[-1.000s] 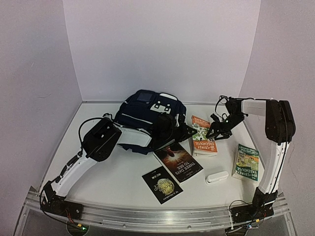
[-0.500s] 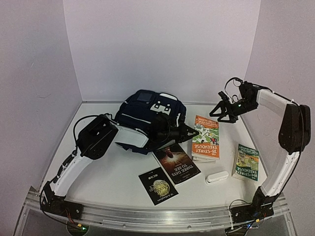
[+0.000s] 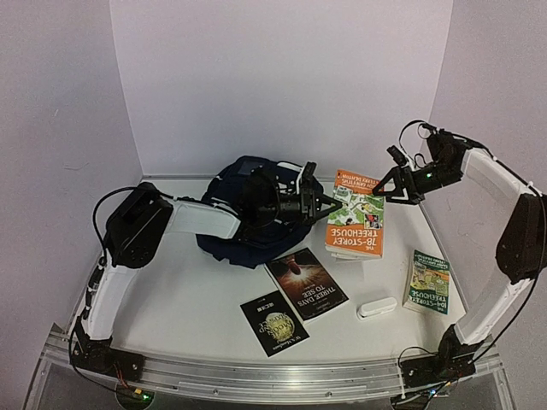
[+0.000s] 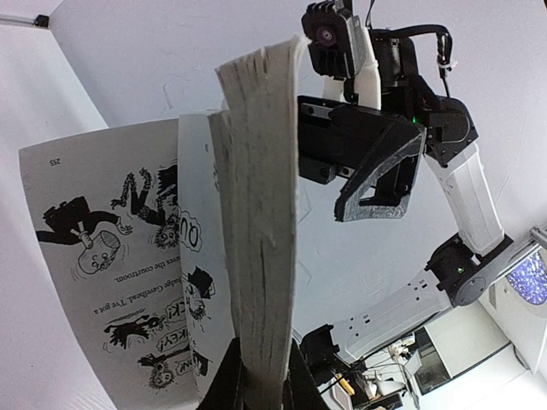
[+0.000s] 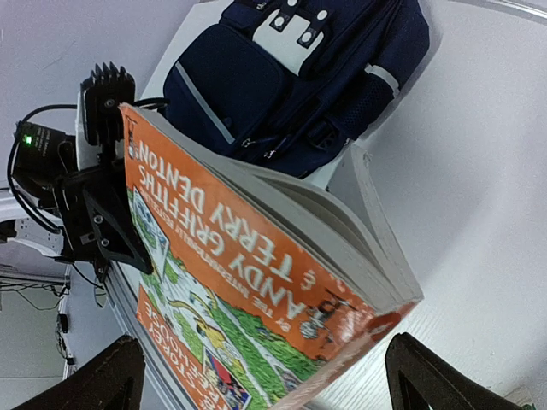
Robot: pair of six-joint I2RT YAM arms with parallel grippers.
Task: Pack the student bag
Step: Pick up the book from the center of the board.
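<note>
White worktop point(image 3: 188, 290), pale lilac walls point(image 3: 282, 85) on three sides, metal rail point(image 3: 256, 369) along the near edge. Navy student bag point(image 5: 282, 85) slumps near the back wall. Beside it the left fingers point(image 4: 224, 389) pinch an orange Treehouse paperback point(image 3: 355, 218) up off the surface. The right fingers point(image 5: 98, 380) gape wide with nothing in them, just by its top corner. Three other books point(image 3: 306, 282) lie flat up front.

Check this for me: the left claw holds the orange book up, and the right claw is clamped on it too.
Wrong about the right claw: it is open, fingers spread wide in the right wrist view. The left claw does hold the orange book up.
</note>
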